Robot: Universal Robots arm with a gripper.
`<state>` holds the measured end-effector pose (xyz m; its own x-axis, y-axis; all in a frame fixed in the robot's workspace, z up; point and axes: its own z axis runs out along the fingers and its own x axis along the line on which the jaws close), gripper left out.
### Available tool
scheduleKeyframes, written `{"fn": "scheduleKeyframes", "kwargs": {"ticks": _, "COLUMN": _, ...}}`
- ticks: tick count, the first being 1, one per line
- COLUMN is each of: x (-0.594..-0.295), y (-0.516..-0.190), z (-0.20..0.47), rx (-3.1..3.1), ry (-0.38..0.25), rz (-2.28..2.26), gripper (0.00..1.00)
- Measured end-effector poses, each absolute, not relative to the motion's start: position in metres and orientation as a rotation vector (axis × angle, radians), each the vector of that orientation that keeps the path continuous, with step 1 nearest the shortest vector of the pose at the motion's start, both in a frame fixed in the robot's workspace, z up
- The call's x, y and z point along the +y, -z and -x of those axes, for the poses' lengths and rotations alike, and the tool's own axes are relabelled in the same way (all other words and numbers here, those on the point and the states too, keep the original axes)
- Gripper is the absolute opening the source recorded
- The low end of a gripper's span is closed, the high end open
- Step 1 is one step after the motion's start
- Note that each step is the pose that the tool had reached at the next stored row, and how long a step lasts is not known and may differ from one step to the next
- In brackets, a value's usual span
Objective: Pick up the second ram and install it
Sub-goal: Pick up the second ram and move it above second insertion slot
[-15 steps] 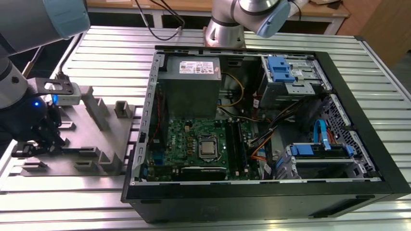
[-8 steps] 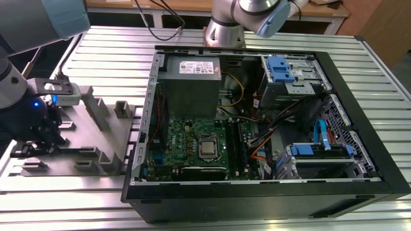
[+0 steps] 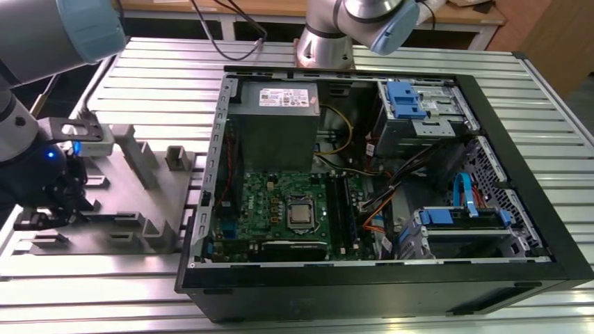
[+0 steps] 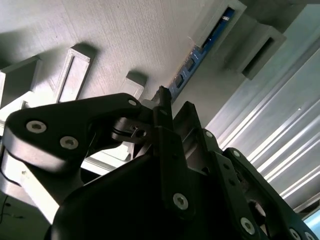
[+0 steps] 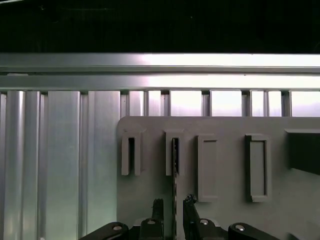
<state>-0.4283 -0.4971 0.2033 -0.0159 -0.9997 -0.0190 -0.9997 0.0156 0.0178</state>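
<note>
Gripper [image 5: 173, 204] state: jaws apart, one finger on each side of the second ram [image 5: 175, 152], gap visible on both sides in the first wrist view; nothing clamped.

Position of second ram: upright on its long edge in a slotted holder [image 5: 168, 150], second from the corner of the grey fixture plate [image 5: 225, 125], in the row along one plate edge. Plate flat on the slatted aluminium table [image 5: 60, 160], near the table edge at the exterior view's left, just beside the open computer case [image 3: 557, 250].

Handling, as judged: treat as light, stiff, thin and fragile. Expect smooth faces to slide under a weak pinch. Take hold across the two flat faces, close to the exposed upper edge. Keep clear of the presumed contact row along the lower edge. Apply no twisting or bending load.
</note>
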Motion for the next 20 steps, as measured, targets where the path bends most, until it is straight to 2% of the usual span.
{"fn": "scheduleKeyframes", "kwargs": {"ticks": 10, "x": -0.4970, "y": -0.2000, "z": 0.4284, "rx": 2.238, "ry": -0.041, "rz": 2.203, "gripper": 0.27}}
{"fn": "scheduleKeyframes", "kwargs": {"ticks": 12, "x": -0.4970, "y": -0.1998, "z": 0.4283, "rx": 2.238, "ry": -0.041, "rz": 2.203, "gripper": 0.26}}
{"fn": "scheduleKeyframes", "kwargs": {"ticks": 13, "x": -0.4970, "y": -0.1998, "z": 0.4284, "rx": 2.238, "ry": -0.041, "rz": 2.203, "gripper": 0.18}}
{"fn": "scheduleKeyframes", "kwargs": {"ticks": 20, "x": -0.4970, "y": -0.1995, "z": 0.4275, "rx": 2.237, "ry": -0.041, "rz": 2.203, "gripper": 0.18}}
